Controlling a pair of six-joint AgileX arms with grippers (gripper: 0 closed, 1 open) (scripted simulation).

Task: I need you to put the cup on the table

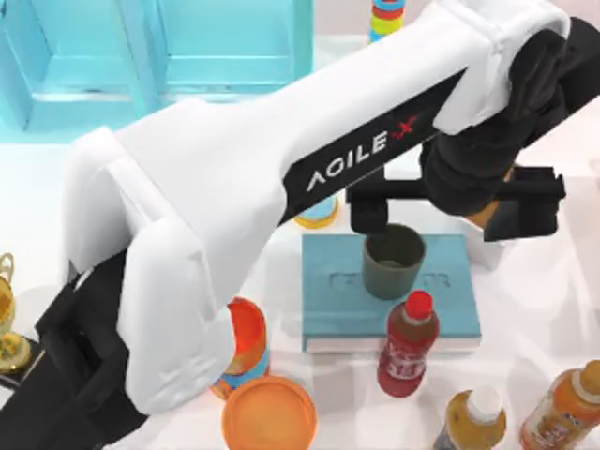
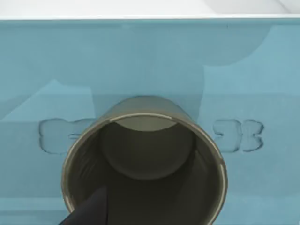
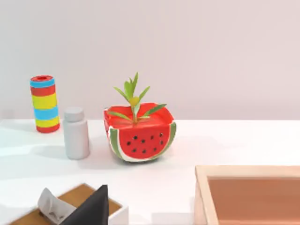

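Currently left gripper point(image 1: 441, 192) hangs above the cup point(image 1: 394, 262), which stands upright on the teal book point(image 1: 450, 309); jaws spread wide, likely to straddle its rim.

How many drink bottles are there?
3. A red-capped bottle stands at the teal book's front edge; a white-capped bottle and an orange bottle stand front right. The arm may hide others.

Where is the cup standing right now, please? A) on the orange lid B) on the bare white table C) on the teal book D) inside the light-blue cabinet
C: the cup stands upright on the teal book, with the left gripper above it.
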